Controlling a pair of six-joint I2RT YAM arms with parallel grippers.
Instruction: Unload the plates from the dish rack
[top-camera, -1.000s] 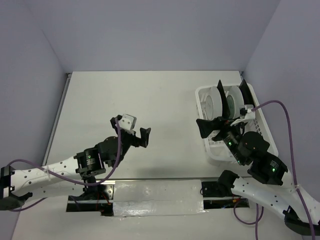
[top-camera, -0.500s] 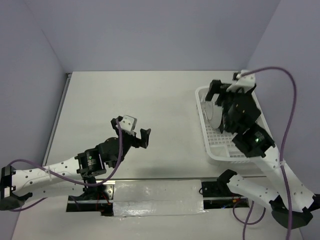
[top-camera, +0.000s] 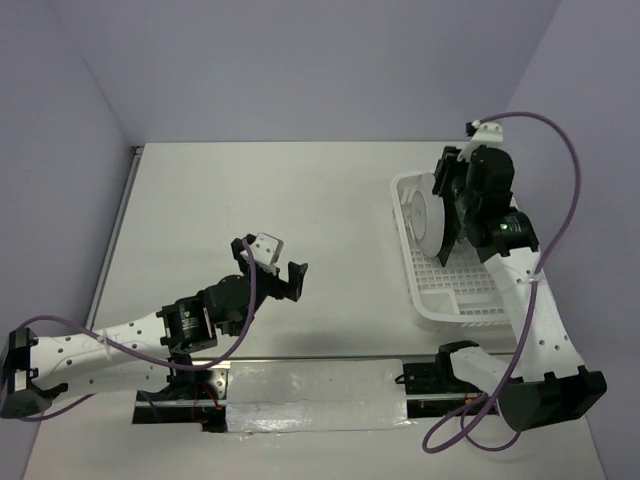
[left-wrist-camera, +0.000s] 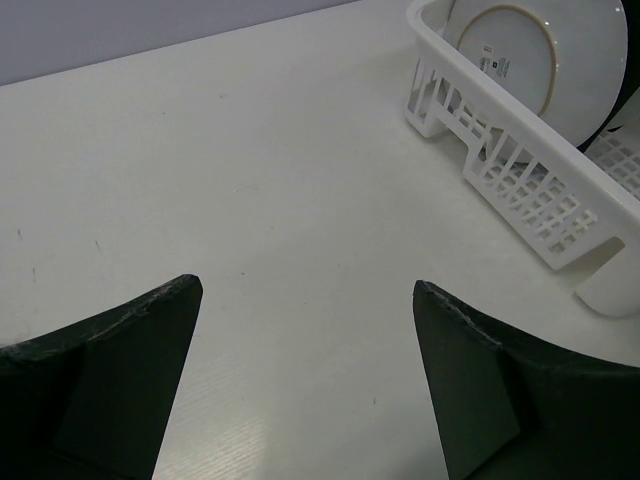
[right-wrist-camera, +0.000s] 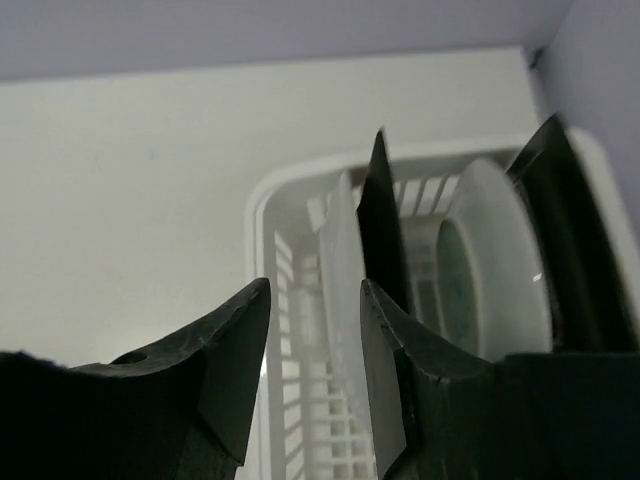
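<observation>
right gripper (right-wrist-camera: 315, 290) stood unclenched astride the rim of the round plate (top-camera: 430, 222) in the dish rack (top-camera: 452, 312), a black square plate (right-wrist-camera: 382, 220) crowding just beside; left gripper (left-wrist-camera: 308, 290) gaped over the table (top-camera: 300, 200), well apart.

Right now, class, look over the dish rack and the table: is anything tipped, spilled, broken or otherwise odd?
Nothing stands out. The pale round plate and the black square plate beside it stand upright on edge in the dish rack, the rack sits flat on the table, and no spill or crack shows.
</observation>
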